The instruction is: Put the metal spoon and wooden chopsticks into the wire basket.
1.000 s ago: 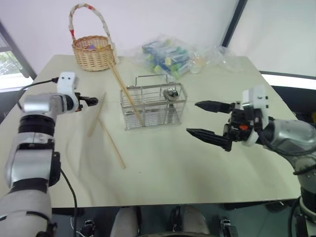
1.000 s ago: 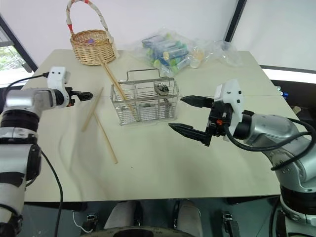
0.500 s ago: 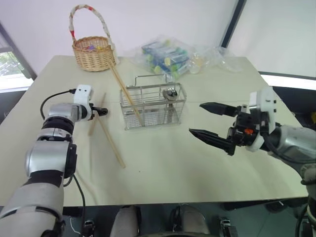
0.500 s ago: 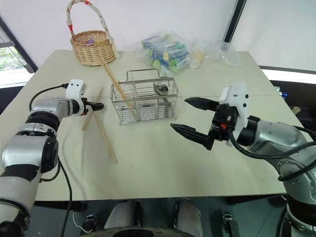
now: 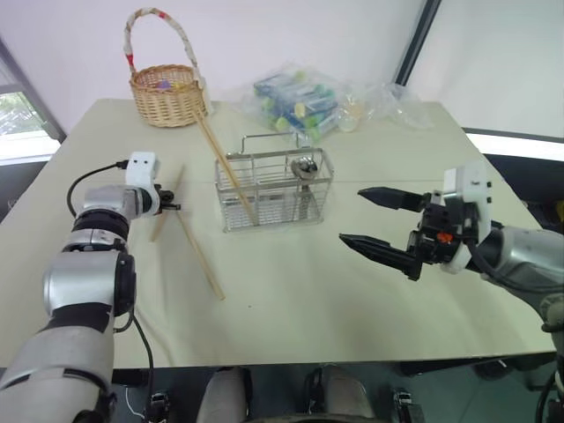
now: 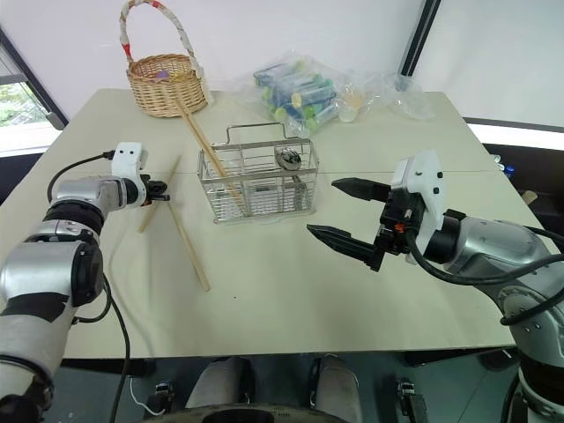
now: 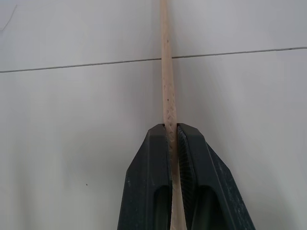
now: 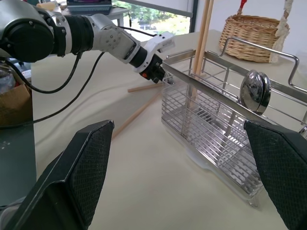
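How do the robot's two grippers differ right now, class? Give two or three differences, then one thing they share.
The left gripper is shut on a chopstick lying on the table; the right gripper is open and empty. The left is low at the table, beside the wire basket; the right hangs above the table. Both have two black fingers.

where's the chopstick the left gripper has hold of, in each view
Left eye view: the held chopstick slants left of the wire basket.
Right eye view: the held chopstick sits in the same spot, left of the wire basket.
Left wrist view: it runs up the middle from between the shut jaws.
Right wrist view: the pale stick by the far arm's tip.
Shared landmark: the left gripper clamped on it.
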Available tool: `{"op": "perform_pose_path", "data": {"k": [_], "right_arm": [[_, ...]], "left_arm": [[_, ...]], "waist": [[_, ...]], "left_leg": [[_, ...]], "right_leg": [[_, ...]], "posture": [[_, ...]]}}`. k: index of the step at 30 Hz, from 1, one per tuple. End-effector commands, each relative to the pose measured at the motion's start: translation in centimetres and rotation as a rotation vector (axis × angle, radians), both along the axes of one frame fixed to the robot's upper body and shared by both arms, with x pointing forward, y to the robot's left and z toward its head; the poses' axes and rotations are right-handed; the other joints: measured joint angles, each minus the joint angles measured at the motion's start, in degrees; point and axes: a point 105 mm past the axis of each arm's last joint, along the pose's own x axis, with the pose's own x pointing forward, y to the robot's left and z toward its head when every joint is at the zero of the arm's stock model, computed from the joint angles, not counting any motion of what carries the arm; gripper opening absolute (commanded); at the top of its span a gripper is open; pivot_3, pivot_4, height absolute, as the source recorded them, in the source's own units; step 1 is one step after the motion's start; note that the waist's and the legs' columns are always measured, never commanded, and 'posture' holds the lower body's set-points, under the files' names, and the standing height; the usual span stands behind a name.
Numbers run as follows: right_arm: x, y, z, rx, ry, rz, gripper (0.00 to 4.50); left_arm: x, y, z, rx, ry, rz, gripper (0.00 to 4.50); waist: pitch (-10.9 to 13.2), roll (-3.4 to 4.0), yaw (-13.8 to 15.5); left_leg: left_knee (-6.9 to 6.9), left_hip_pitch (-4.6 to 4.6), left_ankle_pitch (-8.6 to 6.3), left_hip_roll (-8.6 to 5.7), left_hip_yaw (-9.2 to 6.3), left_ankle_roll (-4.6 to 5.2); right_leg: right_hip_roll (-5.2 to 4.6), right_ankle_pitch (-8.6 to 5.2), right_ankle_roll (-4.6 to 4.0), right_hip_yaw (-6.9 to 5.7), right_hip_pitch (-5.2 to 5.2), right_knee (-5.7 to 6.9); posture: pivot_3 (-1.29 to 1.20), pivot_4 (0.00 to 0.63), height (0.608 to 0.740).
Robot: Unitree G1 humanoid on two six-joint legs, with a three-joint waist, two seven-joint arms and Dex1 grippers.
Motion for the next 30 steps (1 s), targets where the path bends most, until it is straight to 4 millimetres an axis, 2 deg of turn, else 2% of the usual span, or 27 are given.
{"op": "perform_pose_path", "data": {"k": [1,5,7,8,11,13,17,20,25,30], "right_arm": [[0.1,-0.3,0.7,-0.008,-0.041,-0.005,4.50],[0.2,-0.3,0.9,-0.004,-0.035,-0.009,4.50],[0.3,-0.2,1.0,0.003,-0.035,-0.017,4.50],[0.3,-0.2,1.0,0.005,-0.034,-0.020,4.50],[0.2,-0.1,1.0,0.020,-0.028,-0.027,4.50],[0.2,0.0,0.8,0.023,-0.024,-0.036,4.50],[0.2,-0.1,0.6,0.028,-0.021,-0.059,4.50],[0.3,-0.5,0.7,0.036,-0.023,-0.083,4.50],[0.4,-0.8,0.6,0.044,-0.027,-0.114,4.50],[0.5,-1.0,0.6,0.052,-0.033,-0.135,4.50]], "left_arm": [[1.8,1.4,6.2,0.008,-0.254,0.065,0.05],[2.3,2.5,14.2,-0.019,-0.623,0.151,0.05],[2.0,2.2,18.0,-0.174,-0.775,0.177,0.05],[1.8,2.0,19.0,-0.228,-0.812,0.180,0.05],[0.0,-0.5,23.8,-0.438,-0.993,0.111,0.05],[-1.5,-3.0,25.5,-0.531,-1.050,0.013,0.05],[-3.8,-7.0,25.6,-0.554,-1.043,-0.173,0.05],[-4.9,-8.3,24.7,-0.594,-1.010,-0.234,0.05],[-5.8,-11.2,21.8,-0.582,-0.920,-0.317,0.05],[-5.5,-12.8,20.7,-0.592,-0.904,-0.321,0.05]], "waist": [[0.01,-0.02,0.01],[0.10,-0.15,0.04],[0.10,-0.15,0.12],[0.10,-0.15,0.17],[0.05,-0.03,0.15],[0.05,-0.03,0.20],[0.01,0.08,-0.09],[0.02,0.09,-0.22],[0.03,0.11,0.12],[0.03,0.08,0.27]], "left_leg": [[0.00,0.00,0.00,0.00,0.00,0.00],[-0.01,-0.04,0.01,0.02,-0.02,-0.01],[0.00,-0.03,0.01,0.01,-0.02,-0.02],[0.00,-0.05,0.03,0.01,-0.03,-0.05],[0.02,0.01,0.13,-0.04,-0.03,-0.25],[0.06,-0.01,0.16,-0.06,-0.07,-0.29],[0.09,0.07,0.21,-0.08,-0.06,-0.37],[0.04,0.16,0.24,0.00,-0.10,-0.42],[0.02,0.20,0.19,0.03,-0.18,-0.33],[0.15,0.09,0.18,-0.06,-0.17,-0.29]], "right_leg": [[0.00,0.00,0.00,0.00,0.00,0.00],[-0.02,0.00,0.00,0.00,-0.01,-0.02],[-0.05,0.01,0.00,0.00,0.02,-0.03],[-0.07,0.01,0.00,0.01,0.03,-0.04],[-0.11,0.01,0.01,0.00,0.17,-0.08],[-0.12,0.01,0.02,0.00,0.23,-0.08],[-0.06,0.02,0.02,0.00,0.33,-0.06],[0.04,0.01,0.01,0.01,0.31,0.00],[0.10,0.04,-0.06,-0.01,0.33,0.04],[0.09,0.06,-0.08,-0.01,0.35,-0.04]], "posture": [[0.00,0.150,0.627],[0.00,0.150,0.627],[0.00,0.150,0.627],[0.00,0.150,0.627],[0.00,0.150,0.627],[0.00,0.150,0.627],[0.00,0.150,0.627],[0.00,0.150,0.627],[0.00,0.150,0.627],[0.00,0.150,0.627]]}}
